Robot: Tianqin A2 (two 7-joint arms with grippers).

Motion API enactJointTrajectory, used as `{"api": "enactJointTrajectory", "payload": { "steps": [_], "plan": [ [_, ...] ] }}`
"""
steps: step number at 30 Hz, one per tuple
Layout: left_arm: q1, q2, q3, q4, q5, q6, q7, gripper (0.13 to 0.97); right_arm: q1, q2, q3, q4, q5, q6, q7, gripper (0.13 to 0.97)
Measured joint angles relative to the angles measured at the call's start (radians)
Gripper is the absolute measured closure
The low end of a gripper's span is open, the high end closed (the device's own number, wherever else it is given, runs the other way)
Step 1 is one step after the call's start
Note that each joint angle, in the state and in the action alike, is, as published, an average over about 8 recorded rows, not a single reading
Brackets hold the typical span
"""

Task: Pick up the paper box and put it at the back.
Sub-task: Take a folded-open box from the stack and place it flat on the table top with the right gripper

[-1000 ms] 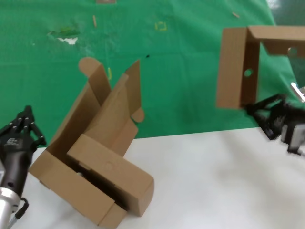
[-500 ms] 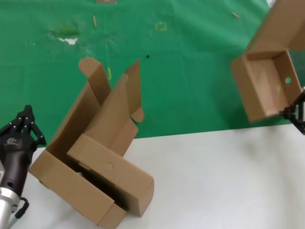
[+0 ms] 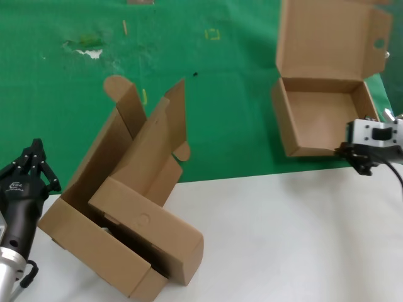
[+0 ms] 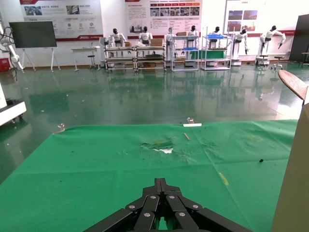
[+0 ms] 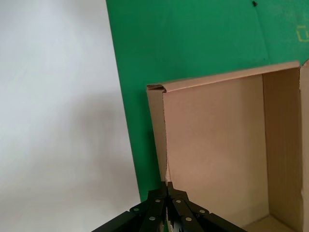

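The right gripper (image 5: 166,186) pinches the paper box's (image 3: 321,119) near wall on the green fabric (image 3: 239,94); the left gripper (image 3: 31,165), closed, waits far away.

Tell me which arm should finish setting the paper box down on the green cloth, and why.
Right. The right hand is pinched on the near wall of the paper box, which sits open over the green cloth. The left hand waits shut beside the other boxes.
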Motion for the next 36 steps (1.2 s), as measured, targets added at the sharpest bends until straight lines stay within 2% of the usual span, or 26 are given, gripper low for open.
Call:
{"api": "enactJointTrajectory", "payload": {
  "steps": [10,21,36],
  "plan": [
    [0.0,0.0,0.0,0.0,0.0,0.0,0.0,0.957,0.02,-0.087,-0.041,0.001,-0.079,0.013,0.09,0.958],
    [0.0,0.0,0.0,0.0,0.0,0.0,0.0,0.957,0.022,-0.165,-0.05,-0.022,-0.107,0.054,0.141,0.958],
    [0.0,0.0,0.0,0.0,0.0,0.0,0.0,0.957,0.051,-0.129,-0.082,0.017,-0.089,-0.057,0.108,0.958]
  ]
}}
